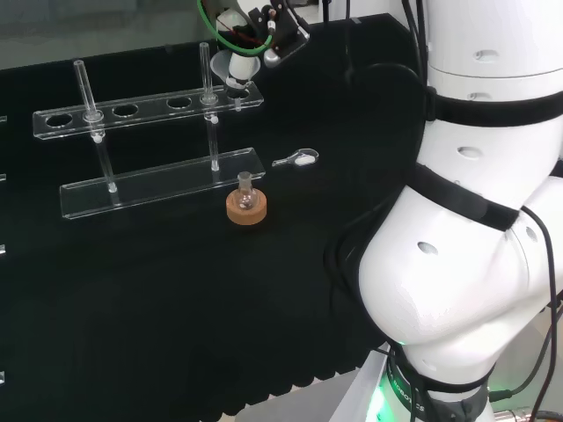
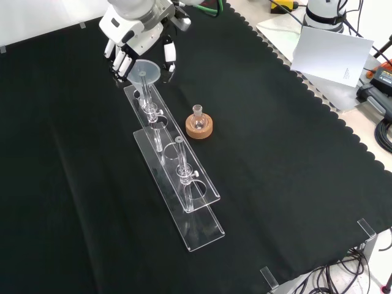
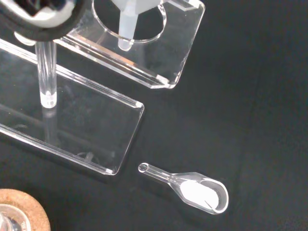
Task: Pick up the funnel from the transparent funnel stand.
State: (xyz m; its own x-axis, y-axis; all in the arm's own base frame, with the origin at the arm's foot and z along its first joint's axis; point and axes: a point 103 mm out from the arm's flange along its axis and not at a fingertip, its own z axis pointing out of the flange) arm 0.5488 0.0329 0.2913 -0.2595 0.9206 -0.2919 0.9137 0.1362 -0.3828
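We see the robot hand (image 2: 136, 38) at the far end of the transparent funnel stand (image 2: 176, 184) in the front view, its fingers (image 2: 124, 61) and thumb curled down on either side of the funnel (image 2: 144, 71), whose wide white rim sits between them; whether they actually touch the rim we cannot tell. In the head view the robot hand (image 1: 264, 35) hangs over the funnel (image 1: 239, 69) at the stand's right end, and the funnel's stem drops through the end hole of the upper plate (image 1: 149, 112). From the wrist, the stem (image 3: 127, 29) shows pointing down through that round hole. Below the robot hand lies the stand's lower plate (image 3: 72, 130), joined to the upper one by clear posts. Just beyond the stand's end, near the robot hand, a small clear scoop (image 3: 192, 188) lies on the black surface (image 2: 294, 171) with something white in its bowl. A little farther out, beside the stand's lower plate, a small glass flask (image 1: 246, 192) sits upright on a cork ring (image 1: 246, 210); in the front view this cork ring (image 2: 199, 128) is just to the right of the stand, apart from it.
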